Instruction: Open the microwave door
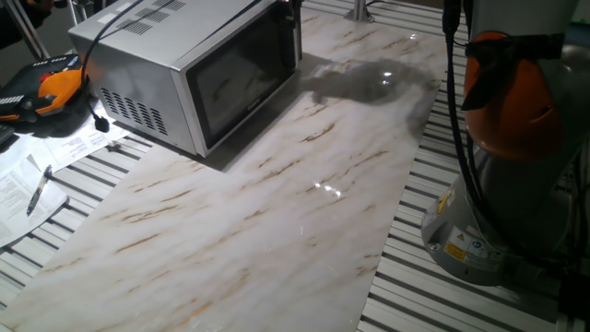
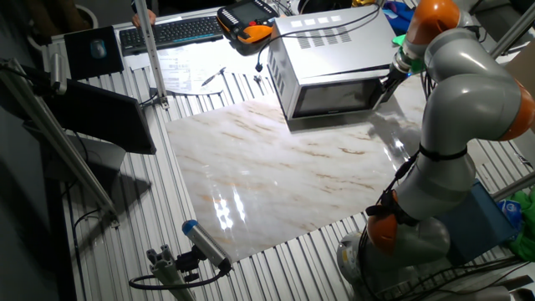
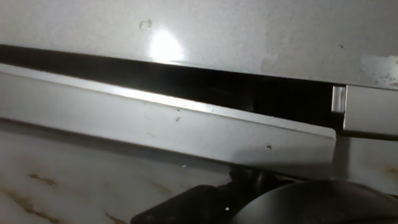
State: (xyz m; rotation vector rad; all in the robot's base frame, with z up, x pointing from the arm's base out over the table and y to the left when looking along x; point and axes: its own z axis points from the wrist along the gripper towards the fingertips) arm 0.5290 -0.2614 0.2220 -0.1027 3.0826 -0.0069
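While the microwave (image 2: 330,63) stands at the far edge of the marble board (image 2: 284,180), its door (image 2: 338,98) faces that board and appears slightly ajar. The gripper (image 2: 389,81) sits at the door's right edge, by the handle. Whether its fingers are apart or together cannot be told.

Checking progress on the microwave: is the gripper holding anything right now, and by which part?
Cannot be told. The gripper is at the handle edge of the microwave door, but no view shows its fingers.
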